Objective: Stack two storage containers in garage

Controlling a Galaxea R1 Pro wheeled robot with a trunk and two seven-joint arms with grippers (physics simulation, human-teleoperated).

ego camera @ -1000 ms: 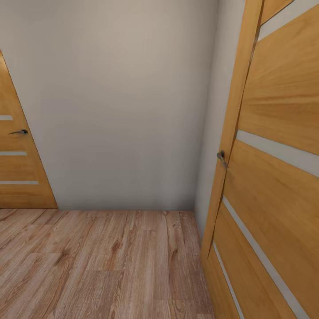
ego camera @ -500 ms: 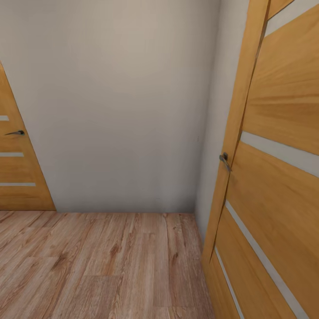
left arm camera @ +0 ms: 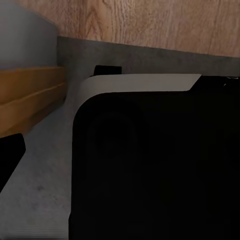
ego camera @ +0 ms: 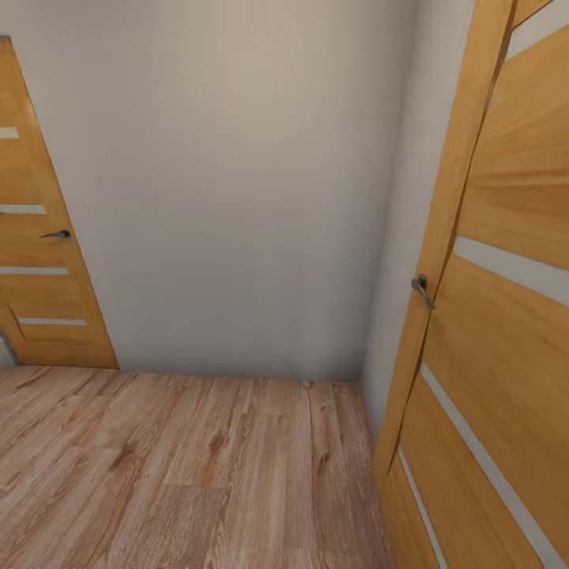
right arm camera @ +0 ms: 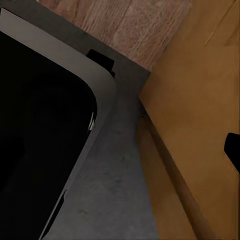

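Ahead, white wall [ego camera: 237, 197] betw. two wooden doors [ego camera: 506, 332]; plank floor [ego camera: 197, 466]; tool state: can't tell.

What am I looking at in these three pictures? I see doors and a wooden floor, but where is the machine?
These are simulator renders from cameras on a wheeled robot with two arms. The head camera looks at a corner: a plain wall, a wood plank floor, an orange-brown door on the left and a nearer door on the right with a metal handle. The two wrist cameras sit near the fingers and look down at the robot's own dark base and the floor beside it. No bins show, and whether anything is held cannot be told.
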